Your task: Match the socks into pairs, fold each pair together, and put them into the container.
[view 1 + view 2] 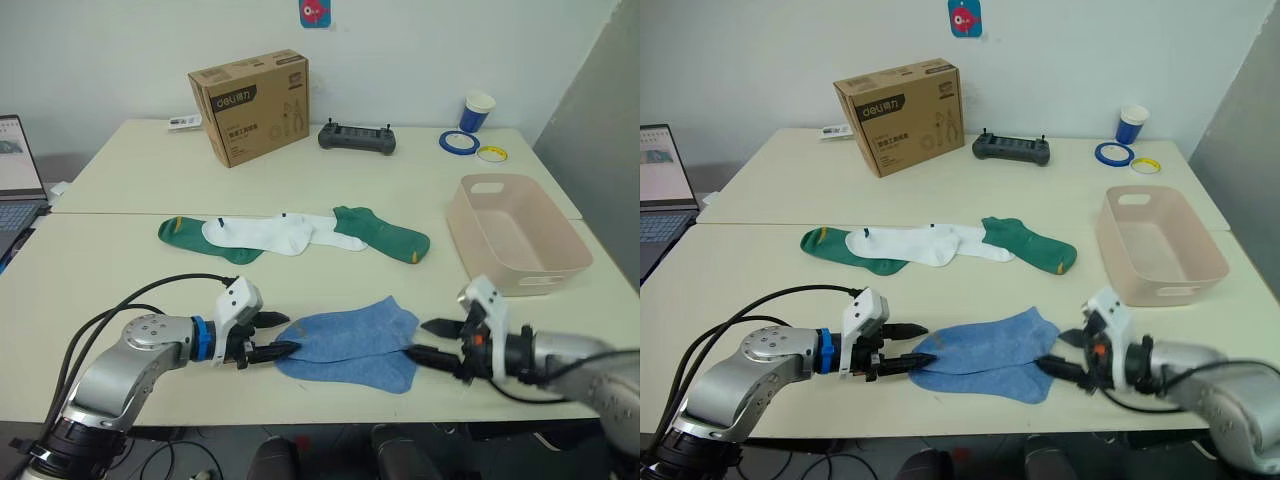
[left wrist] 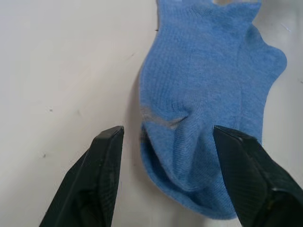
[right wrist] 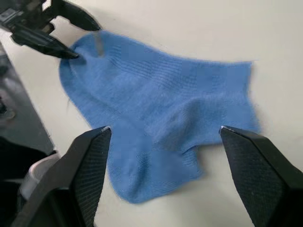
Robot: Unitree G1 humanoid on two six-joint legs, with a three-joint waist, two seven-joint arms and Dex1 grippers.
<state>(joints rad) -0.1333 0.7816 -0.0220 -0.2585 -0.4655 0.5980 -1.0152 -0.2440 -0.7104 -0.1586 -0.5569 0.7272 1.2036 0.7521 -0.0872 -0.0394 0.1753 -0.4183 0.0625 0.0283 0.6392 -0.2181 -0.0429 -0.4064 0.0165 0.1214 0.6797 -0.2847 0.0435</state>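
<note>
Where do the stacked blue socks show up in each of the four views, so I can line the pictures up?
Left eye view: the blue socks lie near the table's front edge, between the grippers.
Right eye view: same spot, front centre.
Left wrist view: toe end between the open fingers.
Right wrist view: whole pair ahead of the open fingers.
Shared landmark: the left gripper at the socks' toe end.
</note>
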